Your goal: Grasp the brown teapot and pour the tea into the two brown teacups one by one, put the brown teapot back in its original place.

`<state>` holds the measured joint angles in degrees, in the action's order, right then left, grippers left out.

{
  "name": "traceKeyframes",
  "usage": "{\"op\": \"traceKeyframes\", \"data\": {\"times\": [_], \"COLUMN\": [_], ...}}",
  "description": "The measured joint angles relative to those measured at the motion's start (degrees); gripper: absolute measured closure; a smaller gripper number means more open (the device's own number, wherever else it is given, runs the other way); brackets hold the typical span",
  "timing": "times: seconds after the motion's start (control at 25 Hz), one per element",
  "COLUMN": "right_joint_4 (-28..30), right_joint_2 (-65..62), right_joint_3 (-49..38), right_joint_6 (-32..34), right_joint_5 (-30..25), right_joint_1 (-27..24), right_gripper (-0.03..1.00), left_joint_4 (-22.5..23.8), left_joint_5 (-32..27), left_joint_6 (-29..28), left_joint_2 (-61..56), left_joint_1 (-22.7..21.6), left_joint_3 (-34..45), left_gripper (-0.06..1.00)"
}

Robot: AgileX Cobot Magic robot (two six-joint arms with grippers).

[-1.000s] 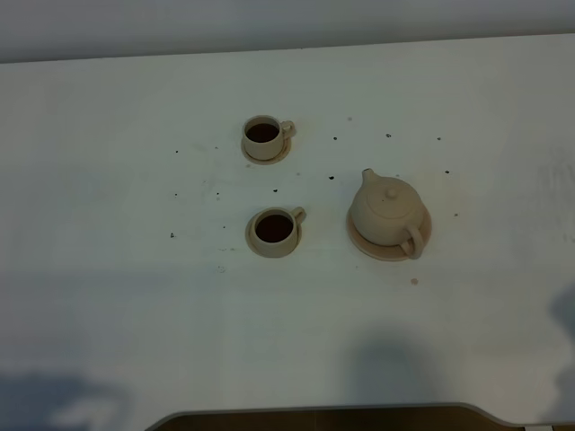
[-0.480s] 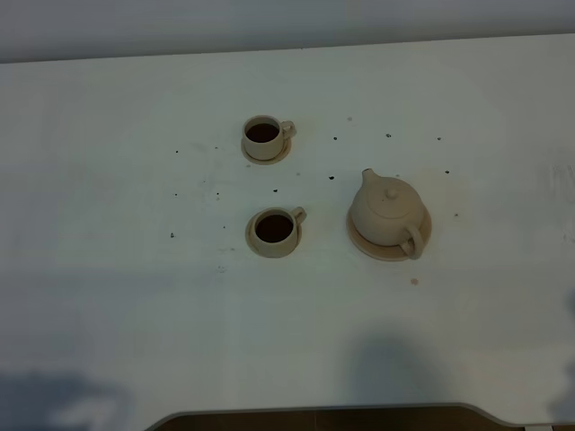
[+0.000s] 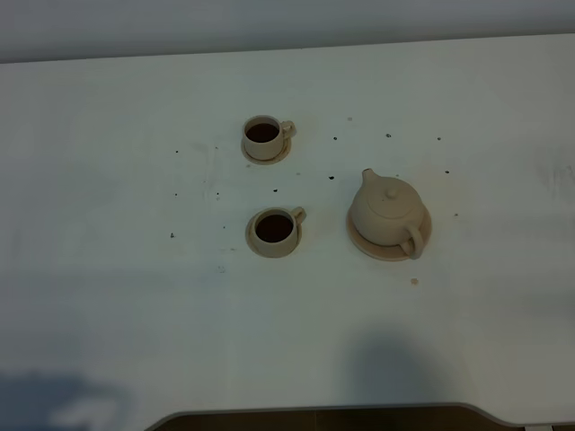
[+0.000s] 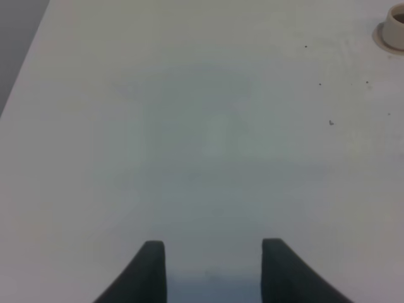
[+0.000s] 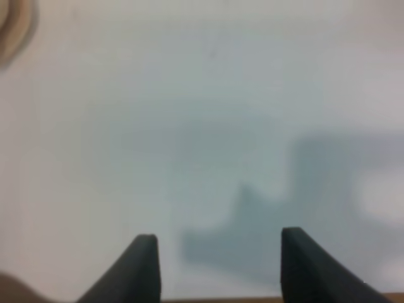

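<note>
I see the white table (image 3: 108, 296) running wide and bare to left and near, its near edge cut by a dark curved lip. The brown teapot (image 3: 386, 211) sits upright on its round saucer (image 3: 364, 242), right of centre, handle toward me. Left of it stand two teacups: the near cup (image 3: 274, 229) and the far cup (image 3: 262, 135), both holding dark tea, well apart. My left gripper (image 4: 208, 252) hangs over bare table, fingers apart, holding nothing. My right gripper (image 5: 218, 252) likewise stands spread and empty. The shadow at the right edge has gone since a second ago.
</note>
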<state>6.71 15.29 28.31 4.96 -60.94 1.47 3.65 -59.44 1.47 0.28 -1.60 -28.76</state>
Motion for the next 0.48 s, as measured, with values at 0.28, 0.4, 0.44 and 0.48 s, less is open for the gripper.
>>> {"op": "traceKeyframes", "data": {"times": [0.28, 0.4, 0.44, 0.48], "right_joint_4": [0.0, 0.0, 0.0, 0.0], "right_joint_2": [-10.54, -14.66, -15.26, -15.55], "right_joint_3": [0.0, 0.0, 0.0, 0.0], "right_joint_6": [-0.55, -0.93, -0.93, -0.97], "right_joint_5": [-0.05, -0.05, -0.05, -0.05], "right_joint_1": [-1.55, -1.55, -1.55, -1.55], "right_gripper": [0.51, 0.51, 0.51, 0.51], "left_joint_4": [0.0, 0.0, 0.0, 0.0], "left_joint_5": [0.0, 0.0, 0.0, 0.0], "left_joint_6": [0.0, 0.0, 0.0, 0.0], "left_joint_2": [0.0, 0.0, 0.0, 0.0], "left_joint_1": [0.0, 0.0, 0.0, 0.0], "left_joint_3": [0.0, 0.0, 0.0, 0.0], "left_gripper": [0.58, 0.58, 0.58, 0.58]}}
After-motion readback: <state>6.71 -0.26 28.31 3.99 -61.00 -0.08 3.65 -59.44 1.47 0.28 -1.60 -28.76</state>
